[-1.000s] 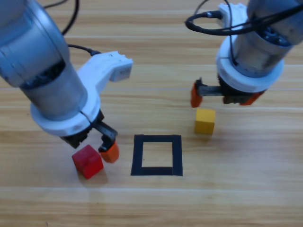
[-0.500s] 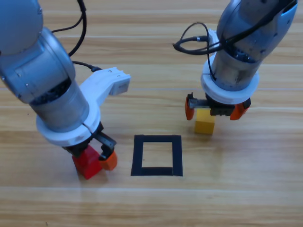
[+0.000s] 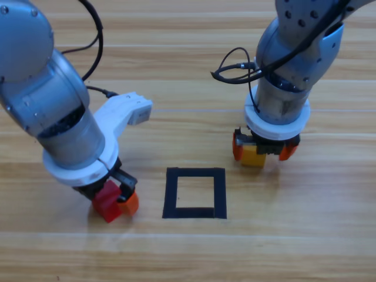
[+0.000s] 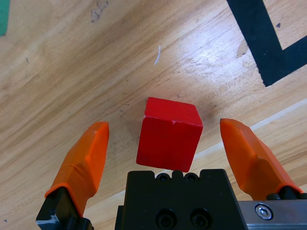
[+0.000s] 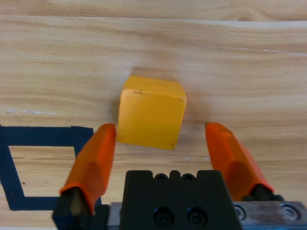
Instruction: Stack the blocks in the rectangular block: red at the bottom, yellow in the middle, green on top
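Left tool (image 3: 114, 200) low at front left of tabletop (image 3: 188, 252), jaws apart, straddling red cube (image 3: 106, 202); in high view only one orange jaw visible beside cube, the other hidden under arm; left wrist view shows both jaws spread with gaps either side of red cube (image 4: 169, 134), no contact, cube sitting on the wood. Red cube just left of tape square (image 3: 195, 192), outside it; one black corner of square (image 4: 261, 43) at top right of left wrist view. Sliver of green cube (image 4: 4, 17) at top left edge of left wrist view only; not visible in high view or right wrist view, position otherwise cannot tell.

Right tool (image 3: 264, 148) down over yellow cube (image 3: 254, 155), jaws apart; high view shows orange tips either side, cube mostly covered by wrist; right wrist view shows full cube (image 5: 151, 112) just ahead of the spread jaws, not gripped, resting on wood. Yellow cube just beyond the square's far right corner, outside the tape; square (image 5: 29, 165) at lower left of right wrist view, inside bare wood. Square's whole outline seen in high view only, nothing in it.
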Tool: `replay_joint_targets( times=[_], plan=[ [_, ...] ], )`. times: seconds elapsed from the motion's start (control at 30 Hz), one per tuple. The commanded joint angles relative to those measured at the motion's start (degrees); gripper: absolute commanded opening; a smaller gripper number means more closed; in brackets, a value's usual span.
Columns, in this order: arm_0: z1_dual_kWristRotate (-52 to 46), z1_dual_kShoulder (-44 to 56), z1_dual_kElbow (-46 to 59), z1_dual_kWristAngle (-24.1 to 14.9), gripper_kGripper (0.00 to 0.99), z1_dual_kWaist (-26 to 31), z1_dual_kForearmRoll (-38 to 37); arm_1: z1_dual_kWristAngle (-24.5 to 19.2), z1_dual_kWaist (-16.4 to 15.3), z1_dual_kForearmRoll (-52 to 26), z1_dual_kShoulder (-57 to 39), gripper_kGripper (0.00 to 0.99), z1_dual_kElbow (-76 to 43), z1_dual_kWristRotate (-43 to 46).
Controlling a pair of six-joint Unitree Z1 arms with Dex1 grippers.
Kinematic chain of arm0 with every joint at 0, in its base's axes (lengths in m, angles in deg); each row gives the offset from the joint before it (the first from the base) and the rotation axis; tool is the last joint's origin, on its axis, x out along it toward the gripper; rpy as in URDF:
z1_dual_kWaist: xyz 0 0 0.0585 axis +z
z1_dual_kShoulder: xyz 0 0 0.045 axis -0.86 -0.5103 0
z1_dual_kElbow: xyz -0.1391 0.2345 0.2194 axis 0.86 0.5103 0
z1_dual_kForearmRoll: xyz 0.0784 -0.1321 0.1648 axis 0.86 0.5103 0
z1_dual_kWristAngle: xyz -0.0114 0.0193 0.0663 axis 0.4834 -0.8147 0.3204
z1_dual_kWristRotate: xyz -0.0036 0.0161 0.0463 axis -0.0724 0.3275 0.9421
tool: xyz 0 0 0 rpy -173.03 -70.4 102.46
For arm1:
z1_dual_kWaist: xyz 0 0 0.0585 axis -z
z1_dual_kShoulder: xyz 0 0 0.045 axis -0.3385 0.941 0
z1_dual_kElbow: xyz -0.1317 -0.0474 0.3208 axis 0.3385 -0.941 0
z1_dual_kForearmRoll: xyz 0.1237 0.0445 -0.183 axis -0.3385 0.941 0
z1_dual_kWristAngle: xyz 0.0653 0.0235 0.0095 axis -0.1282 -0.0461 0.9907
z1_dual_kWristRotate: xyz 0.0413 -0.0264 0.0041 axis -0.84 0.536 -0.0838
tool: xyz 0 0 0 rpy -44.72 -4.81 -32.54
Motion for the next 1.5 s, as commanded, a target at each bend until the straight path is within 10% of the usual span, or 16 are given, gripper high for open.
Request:
replay_joint_targets(
  times=[0.03, 0.3, 0.6, 0.83, 1.5],
  plan=[
    [0.8, -2.5, 2.0, 0.6, 0.989, 1.1, -1.5, 1.6, 2.3, -0.3, 5.2, 0.736, 0.3, -0.4],
    [1.0, -3.7, 2.2, 0.6, 0.939, 1.1, -2.3, 1.9, 2.4, -0.5, 3.5, 0.232, 0.2, 2.1],
    [1.1, -5.7, 3.2, 0.6, 0.684, 1.1, -3.5, 1.1, 1.9, -0.4, -15.2, 0.232, -9.4, 5.8],
    [1.0, -4.6, 3.1, 0.1, 0.146, 1.3, -3.4, 0.9, 0.0, 1.2, -31.9, 0.232, -16.1, 6.1],
    [-17.6, -2.3, -19.7, 1.1, 0.008, -5.0, 9.7, 1.6, 0.0, 1.3, -25.4, 0.233, -17.8, 6.7]
  ],
)
